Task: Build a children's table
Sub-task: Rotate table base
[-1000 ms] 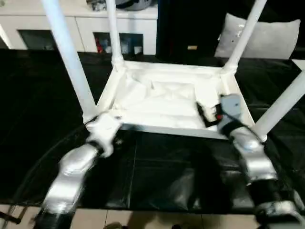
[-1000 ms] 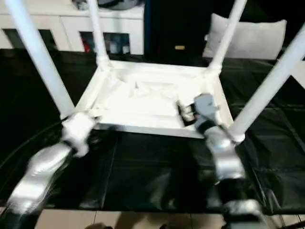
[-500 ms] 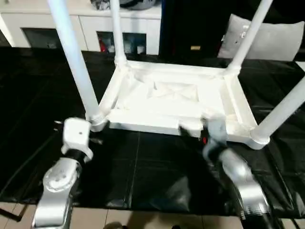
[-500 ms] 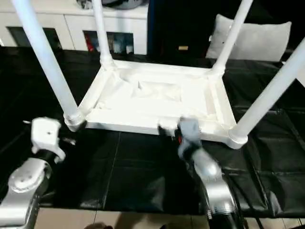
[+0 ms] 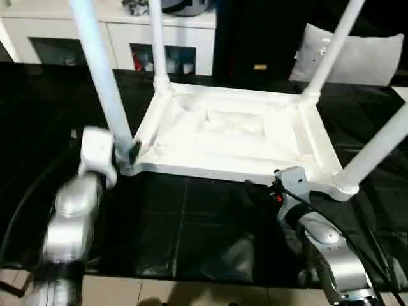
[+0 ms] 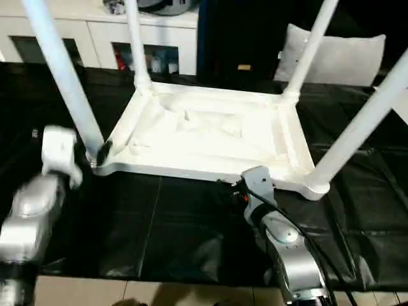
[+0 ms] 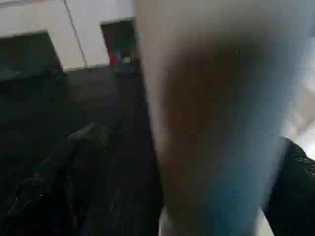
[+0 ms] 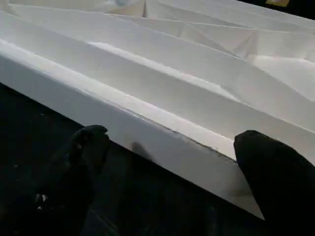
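Left eye view: the children's table (image 5: 236,137) is being shown upside down near the middle of the black worktop (image 5: 191,223), all four legs (image 5: 99,70) standing in their corner sockets. The left gripper (image 5: 131,153), jaws wide, is being held around the near-left leg's base. The right gripper (image 8: 167,162), jaws slightly less wide and empty, is being held just off the tabletop's near rim. Light, stiff, smooth plastic is being judged likely; a leg low by its socket, or the ribbed rim, is being judged the surest hold.
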Tool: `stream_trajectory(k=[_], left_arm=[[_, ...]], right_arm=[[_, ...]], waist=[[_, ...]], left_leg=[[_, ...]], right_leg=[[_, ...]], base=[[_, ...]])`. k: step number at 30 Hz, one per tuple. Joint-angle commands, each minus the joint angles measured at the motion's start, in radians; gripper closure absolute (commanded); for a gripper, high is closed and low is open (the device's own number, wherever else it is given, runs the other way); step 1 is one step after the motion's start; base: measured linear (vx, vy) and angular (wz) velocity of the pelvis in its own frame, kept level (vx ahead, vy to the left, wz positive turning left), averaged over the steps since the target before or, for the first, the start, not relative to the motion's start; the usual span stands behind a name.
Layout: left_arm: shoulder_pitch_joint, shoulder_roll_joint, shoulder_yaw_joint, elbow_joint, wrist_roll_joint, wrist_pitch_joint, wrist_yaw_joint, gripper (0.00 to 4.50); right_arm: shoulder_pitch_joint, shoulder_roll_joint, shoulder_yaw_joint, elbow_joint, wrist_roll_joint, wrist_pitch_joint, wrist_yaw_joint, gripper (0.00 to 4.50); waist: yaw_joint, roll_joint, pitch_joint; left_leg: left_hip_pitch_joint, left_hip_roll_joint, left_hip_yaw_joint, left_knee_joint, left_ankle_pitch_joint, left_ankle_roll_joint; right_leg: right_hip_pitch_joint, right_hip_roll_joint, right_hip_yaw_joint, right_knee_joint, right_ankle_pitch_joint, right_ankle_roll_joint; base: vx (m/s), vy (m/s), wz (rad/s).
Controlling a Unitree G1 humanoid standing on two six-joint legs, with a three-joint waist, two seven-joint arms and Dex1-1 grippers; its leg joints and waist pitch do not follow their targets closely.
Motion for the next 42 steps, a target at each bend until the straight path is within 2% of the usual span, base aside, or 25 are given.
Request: stream_trajectory(k=[1,5,7,9,10,11,12,13,14,15,16,17,20,23,26,27,28,29,30,34,37,39,40,41,42], left_arm=[[-0.032,0.004,0.009,0.054,-0.036,-0.022,-0.057,0.03],[-0.093,0.010,-0.006,0.135,-0.067,-0.054,-0.171,0.03],[-0.123,0.014,-0.022,0.183,-0.076,-0.071,-0.242,0.03],[-0.140,0.014,-0.028,0.211,-0.077,-0.079,-0.263,0.03],[-0.163,0.016,-0.035,0.249,-0.073,-0.098,-0.283,0.03],[-0.163,0.016,-0.035,0.249,-0.073,-0.098,-0.283,0.03],[-0.187,0.013,-0.030,0.283,-0.089,-0.109,-0.322,0.03],[-0.187,0.013,-0.030,0.283,-0.089,-0.109,-0.322,0.03],[-0.189,0.012,-0.029,0.285,-0.092,-0.110,-0.327,0.03],[-0.195,0.010,-0.025,0.290,-0.100,-0.112,-0.340,0.03],[-0.205,0.006,-0.018,0.289,-0.127,-0.098,-0.381,0.03],[-0.206,0.005,-0.017,0.287,-0.136,-0.093,-0.398,0.03],[-0.199,0.005,-0.025,0.253,-0.180,-0.057,-0.488,0.03],[-0.189,0.009,-0.036,0.229,-0.201,-0.040,-0.548,0.03],[-0.156,0.025,-0.062,0.174,-0.239,0.014,-0.655,0.03],[-0.109,0.048,-0.095,0.083,-0.290,0.099,-0.757,0.03],[-0.107,0.049,-0.097,0.078,-0.293,0.104,-0.762,0.03],[-0.081,0.062,-0.114,0.026,-0.317,0.150,-0.800,0.03],[-0.070,0.066,-0.119,0.004,-0.325,0.168,-0.811,0.03],[-0.023,0.077,-0.142,-0.105,-0.371,0.242,-0.845,0.03],[0.031,0.089,-0.176,-0.227,-0.406,0.307,-0.863,0.03],[0.065,0.097,-0.203,-0.295,-0.418,0.339,-0.870,0.03],[0.065,0.097,-0.203,-0.295,-0.418,0.339,-0.870,0.03],[0.089,0.100,-0.217,-0.350,-0.434,0.377,-0.877,0.03],[0.103,0.100,-0.224,-0.385,-0.449,0.403,-0.878,0.03]], right_arm=[[0.012,-0.017,-0.018,0.012,-0.018,0.049,-0.019,0.00],[0.012,-0.026,-0.021,0.009,-0.024,0.074,-0.023,0.00],[0.013,-0.032,-0.019,0.006,-0.032,0.088,-0.025,0.00],[0.014,-0.029,-0.024,0.001,-0.026,0.065,-0.023,0.00],[0.017,-0.019,-0.038,-0.021,0.012,0.025,0.005,0.00],[0.017,-0.019,-0.038,-0.021,0.012,0.025,0.005,0.00],[0.026,-0.015,-0.049,-0.064,0.093,0.025,0.087,0.00],[0.026,-0.015,-0.049,-0.064,0.093,0.025,0.087,0.00],[0.027,-0.015,-0.050,-0.069,0.104,0.027,0.099,0.00],[0.030,-0.017,-0.053,-0.084,0.134,0.032,0.133,0.00],[0.045,-0.049,-0.052,-0.125,0.199,0.063,0.228,0.00],[0.054,-0.066,-0.050,-0.141,0.219,0.076,0.264,0.00],[0.082,-0.128,-0.066,-0.159,0.247,0.120,0.330,0.00],[0.081,-0.144,-0.091,-0.133,0.232,0.145,0.307,0.00],[0.062,-0.158,-0.125,-0.074,0.199,0.192,0.241,0.00],[0.044,-0.180,-0.155,-0.024,0.174,0.230,0.183,0.00],[0.043,-0.182,-0.156,-0.022,0.173,0.232,0.180,0.00],[0.033,-0.198,-0.165,0.004,0.163,0.244,0.162,0.00],[0.029,-0.204,-0.166,0.015,0.156,0.245,0.155,0.00],[-0.010,-0.199,-0.164,0.063,0.124,0.221,0.127,0.00],[-0.074,-0.171,-0.144,0.127,0.104,0.172,0.109,0.00],[-0.115,-0.151,-0.129,0.160,0.098,0.152,0.100,0.00],[-0.115,-0.151,-0.129,0.160,0.098,0.152,0.100,0.00],[-0.147,-0.134,-0.118,0.184,0.099,0.143,0.102,0.00],[-0.164,-0.125,-0.110,0.201,0.093,0.132,0.103,0.00]], waist=[[0.005,0.003,-0.057],[0.007,0.001,-0.056],[0.013,-0.001,-0.054],[0.020,-0.002,-0.052],[0.021,-0.003,-0.053],[0.022,-0.003,-0.052],[0.023,0.000,-0.054],[0.024,-0.001,-0.054],[0.023,-0.003,-0.054],[0.024,-0.001,-0.056],[0.026,-0.001,-0.055],[0.030,0.000,-0.056],[0.035,0.000,-0.055],[0.040,-0.001,-0.056],[0.042,-0.001,-0.054],[0.041,-0.003,-0.054],[0.040,-0.003,-0.054],[0.041,-0.001,-0.053],[0.038,-0.001,-0.051],[0.031,-0.002,-0.050],[0.021,0.002,-0.049],[0.009,-0.001,-0.048],[0.005,0.000,-0.046],[0.001,-0.005,-0.047],[-0.004,-0.004,-0.047]], left_leg=[[0.005,0.038,-0.016,-0.083,-0.230,0.008],[0.008,0.038,-0.014,-0.084,-0.233,0.006],[0.012,0.041,-0.014,-0.086,-0.261,-0.002],[0.016,0.041,-0.014,-0.087,-0.285,-0.009],[0.015,0.042,-0.015,-0.088,-0.285,-0.010],[0.014,0.041,-0.015,-0.089,-0.289,-0.010],[0.014,0.042,-0.016,-0.089,-0.285,-0.006],[0.015,0.044,-0.015,-0.088,-0.290,-0.001],[0.008,0.046,-0.019,-0.090,-0.277,0.000],[0.011,0.047,-0.017,-0.088,-0.270,0.004],[0.012,0.047,-0.016,-0.087,-0.265,0.014],[0.014,0.049,-0.015,-0.086,-0.260,0.018],[0.011,0.050,-0.014,-0.086,-0.240,0.022],[0.013,0.049,-0.012,-0.085,-0.227,0.010],[0.013,0.050,-0.014,-0.089,-0.235,-0.005],[0.017,0.051,-0.011,-0.088,-0.241,-0.011],[0.014,0.052,-0.015,-0.090,-0.232,-0.017],[0.018,0.050,-0.009,-0.089,-0.240,-0.020],[0.015,0.048,-0.009,-0.089,-0.245,-0.019],[0.011,0.047,-0.011,-0.089,-0.254,-0.016],[0.014,0.048,-0.011,-0.089,-0.275,-0.020],[0.010,0.047,-0.013,-0.091,-0.280,-0.022],[0.011,0.046,-0.012,-0.091,-0.283,-0.021],[0.014,0.046,-0.009,-0.089,-0.288,-0.018],[0.010,0.046,-0.012,-0.090,-0.283,-0.017]], right_leg=[[0.046,-0.063,0.049,-0.076,-0.235,-0.131],[0.047,-0.064,0.050,-0.078,-0.243,-0.140],[0.045,-0.068,0.051,-0.082,-0.290,-0.131],[0.041,-0.071,0.052,-0.089,-0.335,-0.116],[0.043,-0.072,0.052,-0.088,-0.335,-0.115],[0.043,-0.072,0.051,-0.090,-0.340,-0.111],[0.045,-0.073,0.052,-0.089,-0.325,-0.113],[0.045,-0.074,0.052,-0.089,-0.321,-0.114],[0.050,-0.075,0.051,-0.084,-0.297,-0.123],[0.049,-0.074,0.051,-0.082,-0.276,-0.132],[0.052,-0.073,0.051,-0.080,-0.254,-0.144],[0.051,-0.073,0.052,-0.079,-0.240,-0.149],[0.054,-0.074,0.051,-0.076,-0.216,-0.168],[0.051,-0.075,0.051,-0.077,-0.229,-0.179],[0.052,-0.079,0.050,-0.078,-0.268,-0.173],[0.048,-0.077,0.052,-0.080,-0.278,-0.173],[0.052,-0.081,0.052,-0.074,-0.274,-0.178],[0.046,-0.075,0.052,-0.079,-0.285,-0.178],[0.049,-0.075,0.052,-0.079,-0.287,-0.179],[0.052,-0.076,0.050,-0.084,-0.332,-0.156],[0.048,-0.074,0.049,-0.086,-0.354,-0.161],[0.051,-0.073,0.048,-0.086,-0.377,-0.159],[0.048,-0.071,0.048,-0.088,-0.380,-0.158],[0.046,-0.069,0.050,-0.089,-0.381,-0.156],[0.050,-0.070,0.049,-0.085,-0.377,-0.161]], base=[[0.000,0.000,0.00],[0.000,0.000,0.00],[0.000,0.000,0.00],[0.000,0.000,0.00],[0.000,0.000,0.00],[0.000,0.000,0.00],[0.000,0.000,0.00],[0.000,0.000,0.00],[0.000,0.000,0.00],[0.000,0.000,0.00],[0.000,0.000,0.00],[0.000,0.000,0.00],[0.000,0.000,0.00],[0.000,0.000,0.00],[0.000,0.000,0.00],[0.000,0.000,0.00],[0.000,0.000,0.00],[0.000,0.000,0.00],[0.000,0.000,0.00],[0.000,0.000,0.00],[0.000,0.000,0.00],[0.000,0.000,0.00],[0.000,0.000,0.00],[0.000,0.000,0.00],[0.000,0.000,0.00]])
